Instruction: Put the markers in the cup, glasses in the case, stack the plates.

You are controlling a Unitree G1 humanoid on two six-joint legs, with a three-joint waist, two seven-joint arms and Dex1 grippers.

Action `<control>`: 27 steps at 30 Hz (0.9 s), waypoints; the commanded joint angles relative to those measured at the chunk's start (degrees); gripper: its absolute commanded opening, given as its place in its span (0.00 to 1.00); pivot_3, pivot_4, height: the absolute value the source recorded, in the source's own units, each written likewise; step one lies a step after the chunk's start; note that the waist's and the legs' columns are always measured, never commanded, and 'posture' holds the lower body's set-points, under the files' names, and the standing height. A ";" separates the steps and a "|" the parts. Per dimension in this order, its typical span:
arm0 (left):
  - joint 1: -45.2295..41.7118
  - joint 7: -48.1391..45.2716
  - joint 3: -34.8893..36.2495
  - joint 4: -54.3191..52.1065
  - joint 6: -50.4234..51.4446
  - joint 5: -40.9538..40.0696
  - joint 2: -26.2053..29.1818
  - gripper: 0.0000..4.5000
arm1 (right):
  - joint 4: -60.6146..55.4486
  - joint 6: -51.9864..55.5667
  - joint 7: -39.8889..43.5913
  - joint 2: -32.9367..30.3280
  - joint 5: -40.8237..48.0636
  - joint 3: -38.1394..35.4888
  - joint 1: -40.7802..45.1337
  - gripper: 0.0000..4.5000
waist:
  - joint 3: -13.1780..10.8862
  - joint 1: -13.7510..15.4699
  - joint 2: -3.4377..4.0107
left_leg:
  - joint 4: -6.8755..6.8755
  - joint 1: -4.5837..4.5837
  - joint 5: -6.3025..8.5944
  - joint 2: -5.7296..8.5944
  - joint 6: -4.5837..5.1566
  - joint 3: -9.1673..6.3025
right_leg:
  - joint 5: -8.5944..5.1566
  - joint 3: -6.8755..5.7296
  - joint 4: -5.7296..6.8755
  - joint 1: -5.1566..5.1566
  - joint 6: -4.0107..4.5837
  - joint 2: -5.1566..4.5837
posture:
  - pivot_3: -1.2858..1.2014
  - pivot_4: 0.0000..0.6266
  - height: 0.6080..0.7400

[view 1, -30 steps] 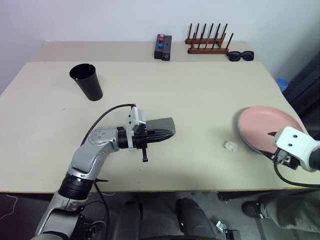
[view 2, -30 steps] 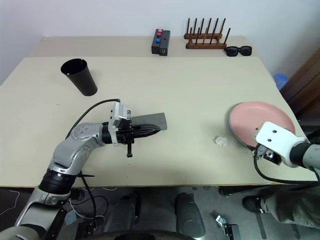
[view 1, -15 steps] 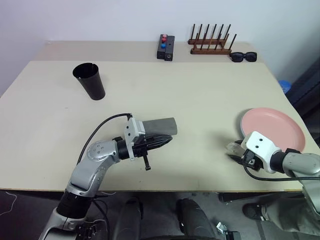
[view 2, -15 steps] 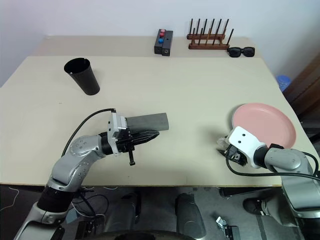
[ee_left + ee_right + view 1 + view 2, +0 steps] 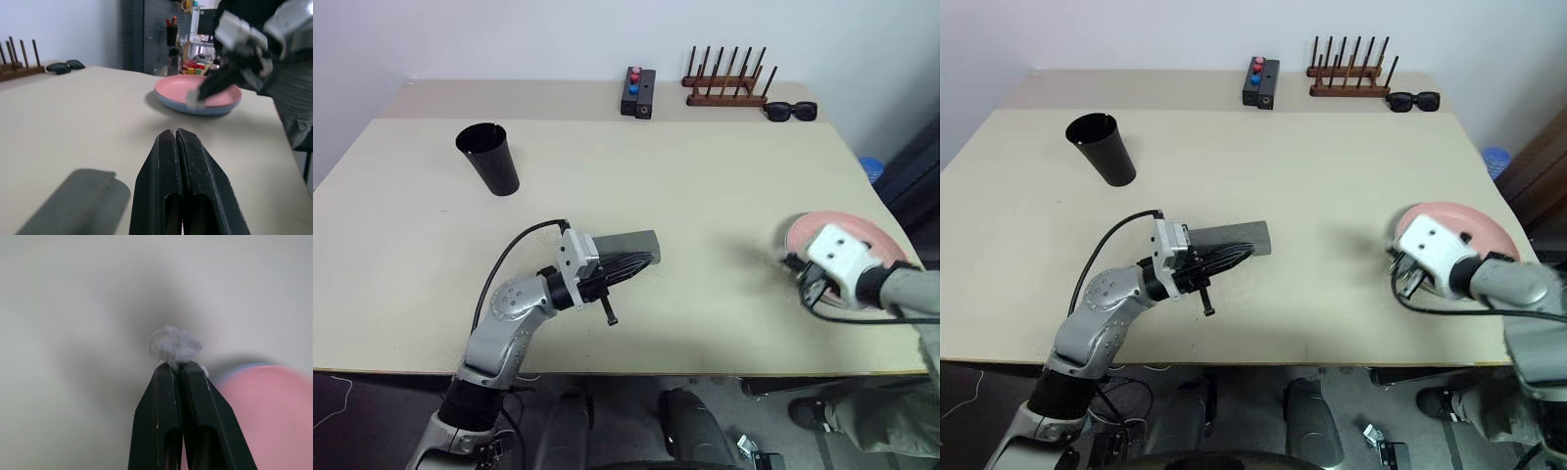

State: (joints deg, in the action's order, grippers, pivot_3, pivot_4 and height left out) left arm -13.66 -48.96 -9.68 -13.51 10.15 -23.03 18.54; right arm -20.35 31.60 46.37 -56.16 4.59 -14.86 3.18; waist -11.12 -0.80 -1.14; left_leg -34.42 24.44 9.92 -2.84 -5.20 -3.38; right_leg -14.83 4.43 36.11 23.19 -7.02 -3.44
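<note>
Left arm (image 5: 509, 313): silver-grey cast metal links, rounded joint housings, black section at the wrist and a black ring low on the upper arm. White boxy camera module (image 5: 578, 257) sits on the wrist. A black cable (image 5: 509, 259) loops from it back along the forearm. Left gripper (image 5: 175, 134): two flat matte-black fingers with slotted hollows near the base. Right arm (image 5: 1518, 286): grey forearm link, white rounded-square wrist housing (image 5: 1435, 247) with small dark dots, black cable (image 5: 1449, 308) looping beneath. Right gripper (image 5: 177, 366): same black tapered fingers, each with an elongated recess.
</note>
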 commanded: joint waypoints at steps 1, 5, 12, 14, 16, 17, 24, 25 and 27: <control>-0.50 0.57 -0.39 -1.03 -1.05 0.34 -0.76 0.00 | 5.60 -0.60 -1.91 -3.72 -3.32 -2.98 0.32 0.01 | 0.00 0.17 -0.01 | 0.00 0.01 0.00 0.00 0.00 0.00 | 0.00 0.00 -0.01 -0.01 0.00 0.00 | 0.52 0.24 1.00; -1.17 1.84 -1.07 -1.70 -0.11 0.55 -1.55 0.00 | 10.70 -3.53 -1.72 -3.47 -3.15 -1.76 0.34 0.21 | 0.01 -0.04 -0.01 | 0.01 0.01 0.00 0.01 0.01 0.00 | 0.00 0.00 -0.04 -0.01 0.00 -0.01 | 0.52 0.24 1.00; -2.26 5.11 0.80 -2.84 1.39 0.91 -1.52 0.00 | 14.54 -9.90 -2.46 -1.62 -2.79 1.71 4.99 0.86 | 0.03 -0.38 0.05 | 0.01 -0.02 0.00 0.01 0.01 0.00 | 0.00 0.01 0.02 0.00 -0.02 0.01 | 0.52 0.24 1.00; -2.05 6.80 2.78 -3.00 1.45 0.89 -1.03 0.00 | 14.36 -11.29 -1.89 0.88 -0.83 2.94 7.55 0.86 | 0.03 -0.45 0.05 | 0.01 -0.02 0.00 0.00 0.01 -0.01 | 0.00 0.01 0.02 0.00 -0.02 0.04 | 0.52 0.24 1.00; -1.77 10.56 7.68 -2.50 1.92 0.54 -0.16 0.00 | 15.26 -12.70 -3.24 6.17 1.66 3.79 11.25 0.86 | 0.01 -0.64 0.03 | 0.03 -0.03 0.00 -0.02 0.01 -0.02 | 0.01 0.00 0.03 0.00 -0.03 0.06 | 0.52 0.24 1.00; -1.42 13.07 10.75 -2.12 2.24 0.68 0.46 0.00 | 16.03 -13.24 -4.11 9.36 3.20 3.95 13.23 0.86 | 0.01 -1.07 0.01 | 0.05 -0.04 0.00 -0.02 0.01 -0.04 | 0.01 0.01 0.03 0.00 -0.03 0.09 | 0.52 0.24 1.00; 5.25 31.62 25.02 -5.82 4.79 6.41 0.79 0.00 | 27.68 -19.42 -2.61 20.80 7.34 6.67 22.98 0.86 | -0.01 -1.63 0.02 | 0.10 0.00 0.00 0.01 0.02 -0.06 | 0.01 0.01 -0.02 -0.04 -0.11 0.04 | 0.52 0.24 1.00; 6.29 32.59 25.63 -6.47 4.75 6.75 0.67 0.00 | 28.90 -19.84 -2.21 21.48 7.52 7.05 23.74 0.86 | -0.02 -1.71 0.01 | 0.13 -0.02 0.00 0.01 0.02 -0.07 | 0.01 0.00 -0.01 -0.03 -0.12 0.05 | 0.52 0.24 1.00; 8.59 36.43 26.57 -8.13 5.64 8.06 -0.62 0.00 | 32.23 -20.66 -1.54 22.85 7.63 7.68 25.61 0.86 | -0.02 -1.52 0.01 | 0.17 -0.05 0.00 -0.01 0.02 -0.08 | 0.00 -0.01 0.03 -0.02 -0.11 0.08 | 0.52 0.24 1.00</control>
State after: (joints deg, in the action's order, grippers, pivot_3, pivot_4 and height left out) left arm -5.15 -15.37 15.70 -18.05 15.67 -16.01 18.51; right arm 11.00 12.53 44.24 -33.66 11.04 -7.00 27.08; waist -11.14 -2.33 -1.12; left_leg -34.24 24.39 9.91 -2.85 -5.19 -3.48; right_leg -14.83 4.40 36.16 23.17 -7.13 -3.36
